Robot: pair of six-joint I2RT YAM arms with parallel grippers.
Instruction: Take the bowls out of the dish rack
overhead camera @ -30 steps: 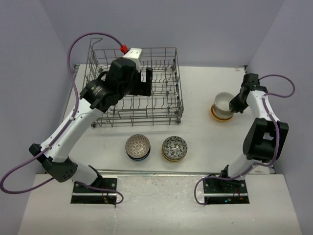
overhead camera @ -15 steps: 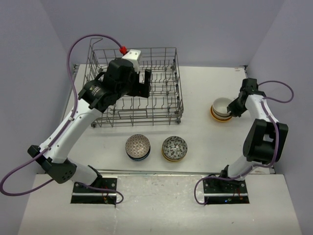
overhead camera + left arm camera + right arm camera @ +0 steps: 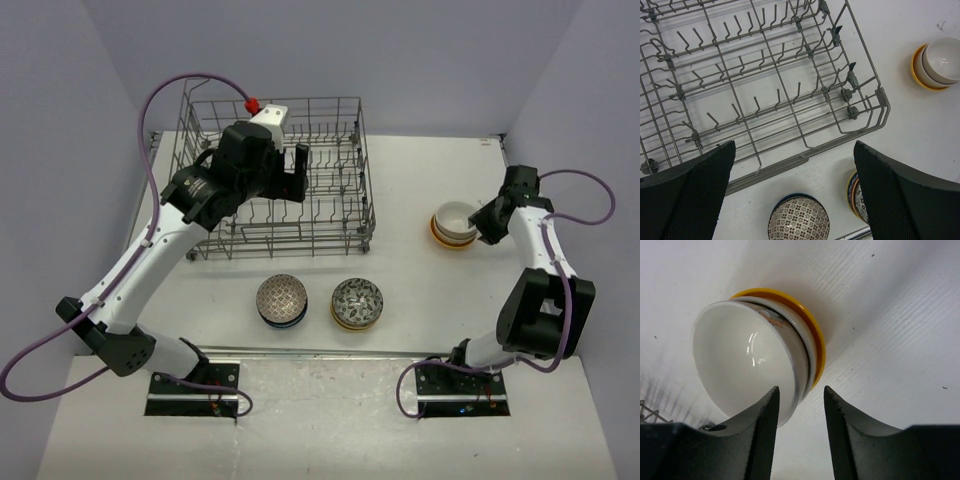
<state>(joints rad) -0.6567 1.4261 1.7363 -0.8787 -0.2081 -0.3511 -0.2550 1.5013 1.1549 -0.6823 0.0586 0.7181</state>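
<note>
At the right side of the tabletop (image 3: 420, 170), the right end effector (image 3: 801, 392) has let go of the white bowl (image 3: 740, 350). A second ago it held that bowl above the stack, and half a second ago it was lowering it in. Now the bowl sits nested on top, tilted a little in the wrist view, with a yellow bowl (image 3: 819, 347) at the bottom and at least one more rim between. The fingers stand apart, released, with the bowl's near rim just at the mouth of the gap — whether a finger touches it I cannot tell. In the top view the arm has eased slightly away from the stack.

The left end effector (image 3: 792, 145) hovers over the rack (image 3: 366, 190), spread wide and grasping nothing; it has barely moved over the same second. Its wrist view shows only bare tines below, and the top view shows no bowl in the rack either, though the arm covers part of it.

Two more stacks stand on the tabletop near the rack's front edge, side by side but apart. One is topped by a fine-patterned bowl (image 3: 281, 296), the other by a grey-patterned bowl (image 3: 357, 299).

So this drop looks like the last one, or close to it — I judge the unloading all but done, since every bowl in view is out of the rack. What remains for the right arm is to clear the rim without nudging the tilted bowl.
</note>
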